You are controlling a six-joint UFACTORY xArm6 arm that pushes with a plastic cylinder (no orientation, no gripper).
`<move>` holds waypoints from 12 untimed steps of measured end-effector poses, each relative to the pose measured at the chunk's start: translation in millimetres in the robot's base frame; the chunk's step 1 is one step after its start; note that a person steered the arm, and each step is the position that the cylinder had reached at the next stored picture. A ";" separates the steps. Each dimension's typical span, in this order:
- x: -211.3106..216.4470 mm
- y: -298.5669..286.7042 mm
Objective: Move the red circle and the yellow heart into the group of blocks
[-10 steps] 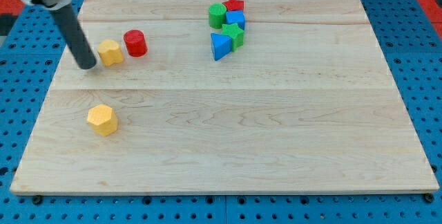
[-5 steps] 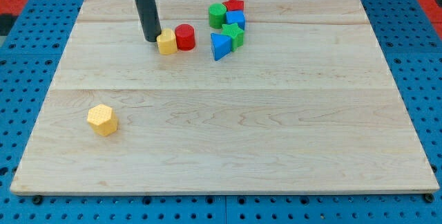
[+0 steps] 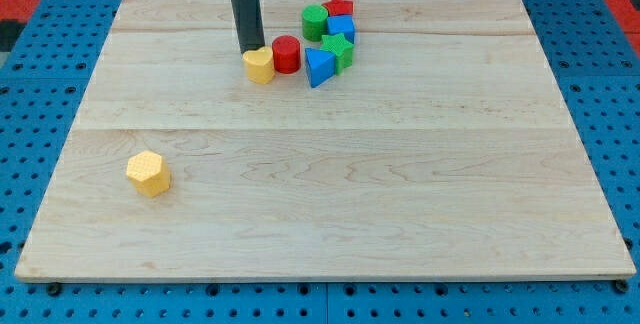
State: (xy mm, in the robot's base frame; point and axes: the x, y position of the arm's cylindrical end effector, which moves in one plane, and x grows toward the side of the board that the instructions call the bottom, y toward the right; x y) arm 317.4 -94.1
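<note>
The pale wooden board [image 3: 330, 214] fills most of the view, its grain running left to right in long planks, with a smooth, matte surface. It lies on a blue pegboard [image 3: 30, 114] dotted with regular holes, which shows at the view's left, right and bottom edges.

My rod [image 3: 245, 4] comes down from the view's top — a straight, dark, matte cylinder. I carry no fingers at all, so there is nothing to be apart or clamped; my tip [image 3: 252, 49] rests at the board, touching the upper-left side of the yellow heart [image 3: 260, 65].

The group of blocks sits near the view's top, right of centre. In it, the blue triangle [image 3: 319, 66] is lowest, a wedge with sharp edges; the green star [image 3: 342, 51] is just beside it on the right. Above those come the blue cube [image 3: 342, 28], the green cylinder [image 3: 315, 21] to its left, and the red star [image 3: 339, 6] at the very top. All look like smooth painted pieces.

The red circle [image 3: 286, 54], a short upright cylinder, stands between the yellow heart and the blue triangle — touching the heart on its left and just beside the triangle on its right.

Well apart from everything, toward the view's lower left, lies a yellow hexagon [image 3: 148, 173], flat-topped with faceted sides.
</note>
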 end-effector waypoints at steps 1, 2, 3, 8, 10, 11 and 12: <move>8.0 -22.0; 19.5 -33.7; 16.4 -33.7; 30.0 18.7; 29.5 33.5; 33.8 31.4; 42.5 16.5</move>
